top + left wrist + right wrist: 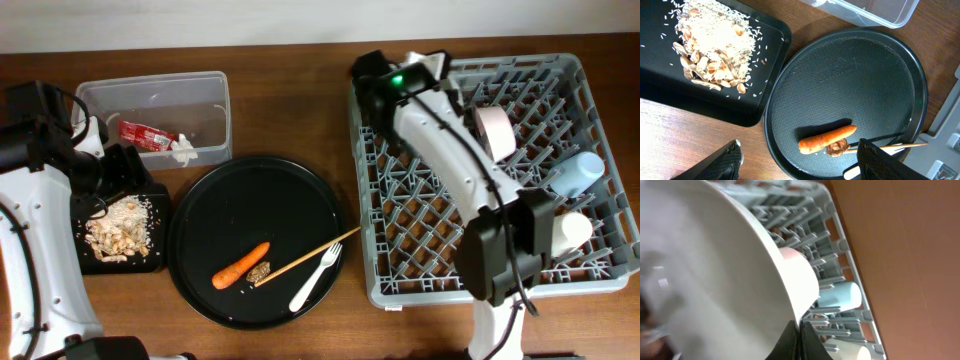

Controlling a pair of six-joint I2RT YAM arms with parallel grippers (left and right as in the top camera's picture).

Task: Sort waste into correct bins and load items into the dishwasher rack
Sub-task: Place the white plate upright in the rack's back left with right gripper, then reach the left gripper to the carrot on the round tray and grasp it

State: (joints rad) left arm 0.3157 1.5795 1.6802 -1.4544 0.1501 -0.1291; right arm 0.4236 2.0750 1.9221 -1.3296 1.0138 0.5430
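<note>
My right gripper (799,330) is shut on the rim of the pale plate (715,270), held on edge over the grey rack (600,120). In the overhead view that gripper (385,85) is at the rack's far left corner. The rack holds the pinkish bowl (495,130), blue cup (580,172) and white cup (572,232). My left gripper (799,145) is open and empty to the left of the carrot (827,138). A brown scrap (837,148), the stick (305,257) and the fork (315,278) lie beside it.
The carrot, scrap, stick and fork lie on a large round black tray (260,190). The clear tub (150,95) holds the red wrapper (145,133) and white paper (185,147). The flat black tray (705,105) holds crumbs and scraps (715,35).
</note>
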